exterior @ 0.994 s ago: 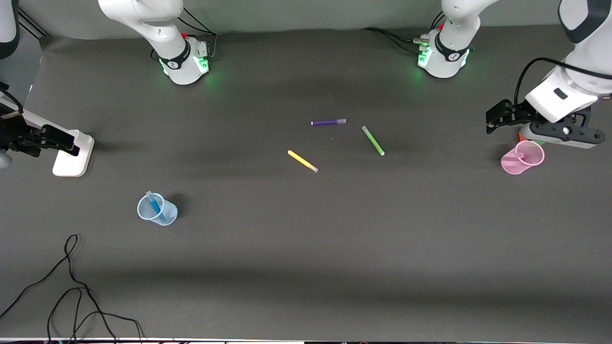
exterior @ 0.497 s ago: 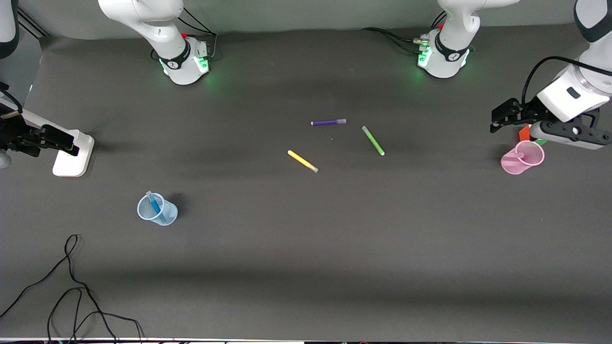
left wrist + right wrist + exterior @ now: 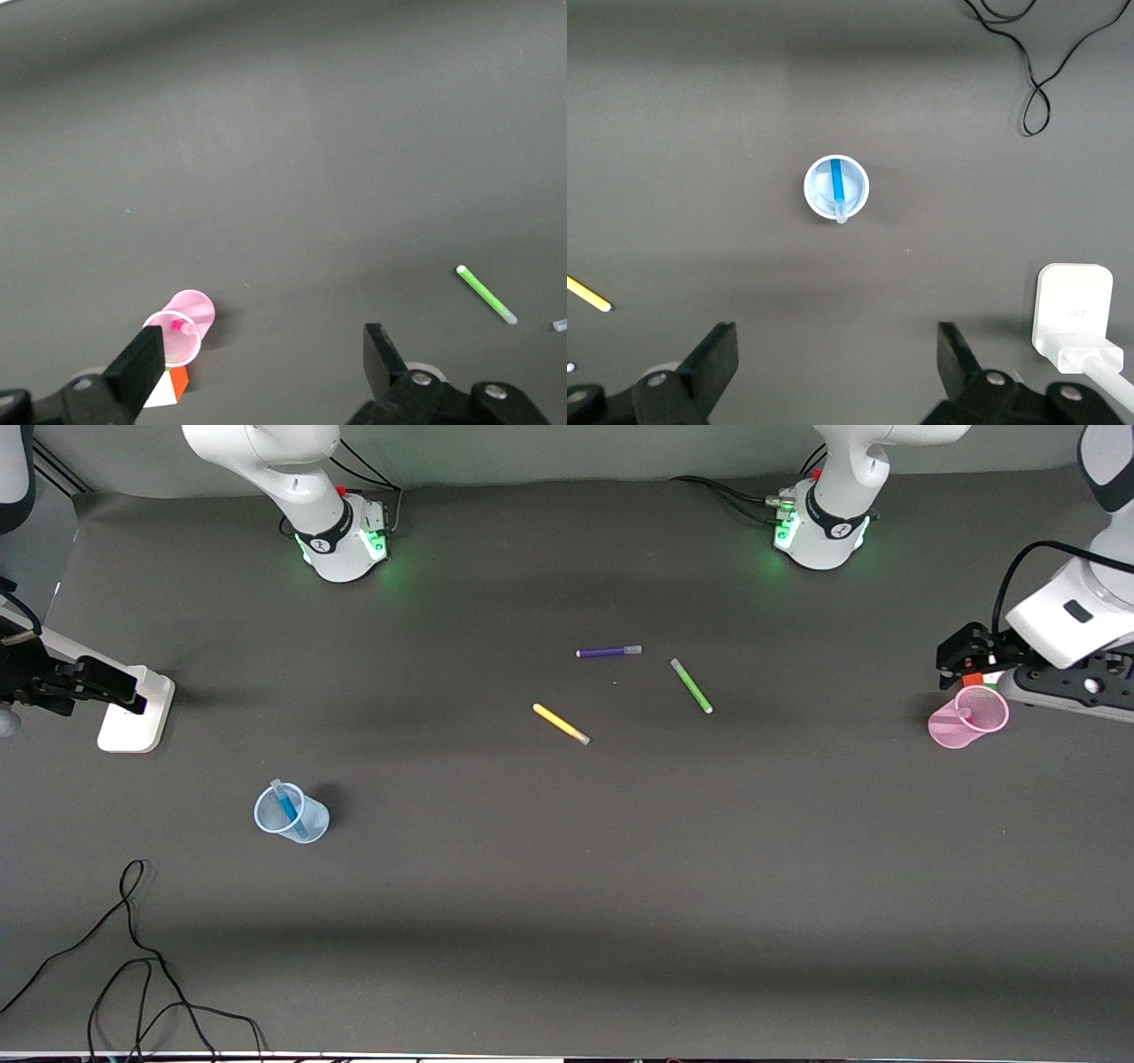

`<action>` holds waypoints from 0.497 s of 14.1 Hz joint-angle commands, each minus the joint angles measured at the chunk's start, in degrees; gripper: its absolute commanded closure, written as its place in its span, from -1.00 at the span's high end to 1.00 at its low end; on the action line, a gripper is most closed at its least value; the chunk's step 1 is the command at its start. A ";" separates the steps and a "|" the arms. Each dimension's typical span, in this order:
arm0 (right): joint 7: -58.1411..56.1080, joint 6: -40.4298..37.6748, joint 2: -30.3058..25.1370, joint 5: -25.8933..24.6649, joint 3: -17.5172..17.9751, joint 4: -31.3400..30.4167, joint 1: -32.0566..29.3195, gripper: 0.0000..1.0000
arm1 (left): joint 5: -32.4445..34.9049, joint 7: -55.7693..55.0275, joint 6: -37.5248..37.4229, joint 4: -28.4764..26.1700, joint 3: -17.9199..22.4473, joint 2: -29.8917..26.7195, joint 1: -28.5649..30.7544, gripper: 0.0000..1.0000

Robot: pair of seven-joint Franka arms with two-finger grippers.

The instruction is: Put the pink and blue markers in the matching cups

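Left gripper [image 3: 257, 367] spread, empty, above translucent pink cup [image 3: 967, 720] holding pink marker [image 3: 184, 328]; right gripper [image 3: 837, 367] spread, empty. Front view shows both.

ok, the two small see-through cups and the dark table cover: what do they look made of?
Pale blue cup and pale pink cup: probably thin translucent plastic, slightly glossy; the blue marker and pink marker show through their walls. Dark grey table cover: matte, likely fabric or rubbery sheet; only soft green glow, no sharp reflections. Can't say which.

left claw [image 3: 257, 372] — fingers spread, empty, raised at table's end | right claw [image 3: 837, 367] — fingers spread, empty, waiting
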 commanded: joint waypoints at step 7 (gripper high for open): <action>1.37 -0.35 -1.10 -0.44 -0.32 -0.59 0.63 1.00 | 0.63 -1.24 -2.10 2.27 1.07 2.56 -1.23 0.99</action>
